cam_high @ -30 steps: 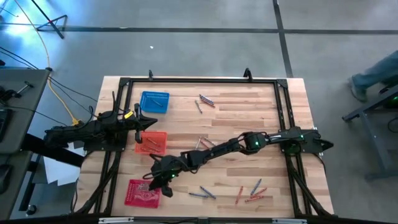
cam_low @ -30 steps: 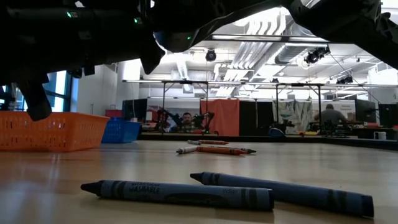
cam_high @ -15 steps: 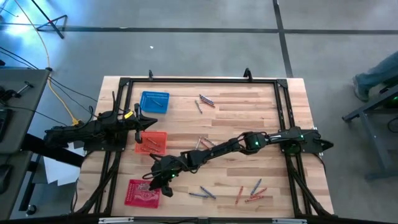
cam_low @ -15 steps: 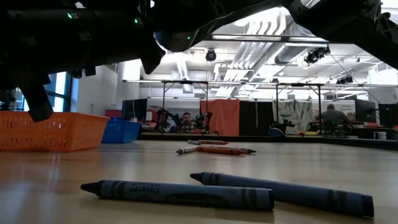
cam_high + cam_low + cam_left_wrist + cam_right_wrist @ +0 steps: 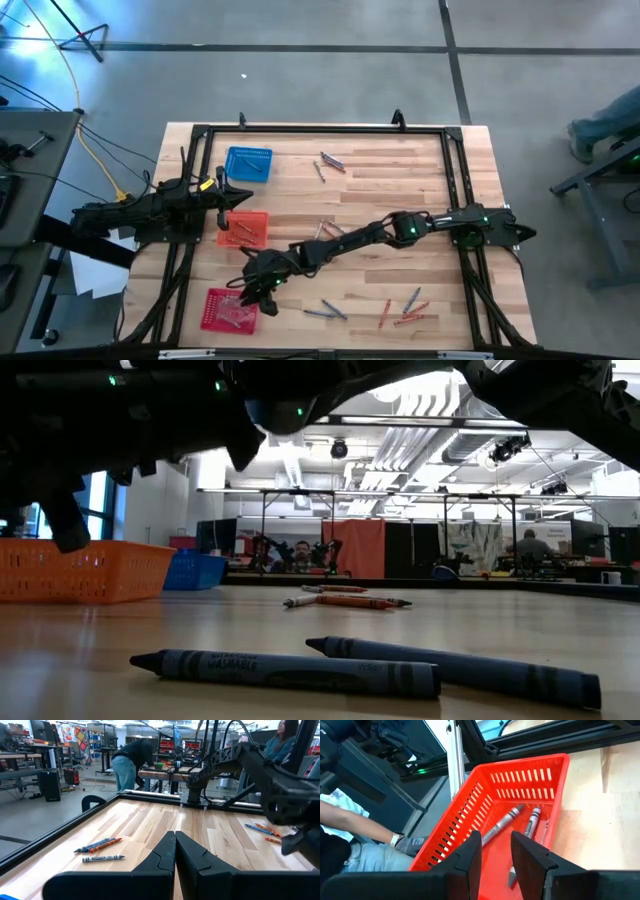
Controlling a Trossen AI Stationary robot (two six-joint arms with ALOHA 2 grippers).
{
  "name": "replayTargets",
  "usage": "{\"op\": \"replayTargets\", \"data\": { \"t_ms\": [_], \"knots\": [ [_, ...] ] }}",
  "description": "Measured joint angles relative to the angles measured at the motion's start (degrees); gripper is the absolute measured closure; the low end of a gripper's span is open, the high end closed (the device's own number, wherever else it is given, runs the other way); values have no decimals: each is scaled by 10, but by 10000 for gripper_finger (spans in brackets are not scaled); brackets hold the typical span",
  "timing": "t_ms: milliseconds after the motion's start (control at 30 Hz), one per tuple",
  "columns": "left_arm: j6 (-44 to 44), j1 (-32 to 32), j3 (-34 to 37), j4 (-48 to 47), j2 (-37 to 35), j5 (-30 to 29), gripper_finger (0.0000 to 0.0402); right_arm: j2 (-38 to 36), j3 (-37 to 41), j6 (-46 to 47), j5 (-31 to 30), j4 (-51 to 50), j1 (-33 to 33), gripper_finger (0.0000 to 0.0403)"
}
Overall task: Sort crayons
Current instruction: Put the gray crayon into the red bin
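Observation:
My right gripper [image 5: 496, 851] is open above the red basket [image 5: 520, 764], which sits at the table's near left [image 5: 214, 308]. Nothing is between its fingers. In the basket lie grey-wrapped crayons [image 5: 502, 822], [image 5: 532, 822]. My left gripper [image 5: 175, 842] is shut and holds nothing, level at the table's left side [image 5: 235, 195]. Loose crayons lie flat on the table: a grey pair [image 5: 325, 312], a red, orange and blue group [image 5: 402, 308], some mid-table [image 5: 330, 230] and some at the far side [image 5: 328, 163]. Two dark crayons [image 5: 285, 670] lie close in the low view.
An orange basket [image 5: 243, 228] and a blue basket [image 5: 248, 163] stand along the left side, beyond the red one. My right arm [image 5: 400, 228] stretches across the table's middle. A black frame [image 5: 320, 128] rims the table. People show in the room behind.

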State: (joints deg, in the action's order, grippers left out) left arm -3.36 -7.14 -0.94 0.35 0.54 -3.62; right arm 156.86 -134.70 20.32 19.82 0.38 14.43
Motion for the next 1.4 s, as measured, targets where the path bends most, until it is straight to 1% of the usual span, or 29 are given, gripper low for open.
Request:
{"op": "replayTargets", "data": {
  "t_ms": [67,133,367,467,567,633,733,800,867,1000,1067,1167,1233,1300,1400],
  "knots": [
    [0,0,0,0,0,0,401,-15,5,-16,-1,-25,-6,304],
    [0,0,0,0,0,0,401,-37,6,-32,-10,-73,-16,304],
    [0,0,0,0,0,0,401,-131,4,-138,-90,-226,-32,304],
    [0,0,0,0,0,0,401,-167,3,-162,-127,-338,-41,304],
    [0,0,0,0,0,1,401,-186,3,-157,-176,-483,-56,304],
    [0,0,0,0,0,1,401,-190,4,-139,-213,-560,-63,304],
    [0,0,0,0,0,1,401,-190,11,-114,-244,-613,-67,304],
    [0,0,0,0,0,1,401,-190,26,-113,-245,-601,-67,304],
    [0,0,0,0,0,1,401,-190,42,-108,-245,-566,-66,304],
    [0,0,0,0,0,1,401,-190,96,-98,-218,-444,-54,304],
    [0,0,0,0,0,1,401,-191,131,-87,-186,-366,-46,304],
    [0,0,0,0,0,2,401,-202,196,-83,-147,-238,-38,304],
    [0,0,0,0,0,1,401,-221,255,-71,-123,-168,-41,304],
    [0,0,0,-1,0,1,401,-251,321,-56,-121,-112,-50,304],
    [0,0,0,0,0,1,401,-322,437,-30,-152,-38,-67,304]
  ]
}}
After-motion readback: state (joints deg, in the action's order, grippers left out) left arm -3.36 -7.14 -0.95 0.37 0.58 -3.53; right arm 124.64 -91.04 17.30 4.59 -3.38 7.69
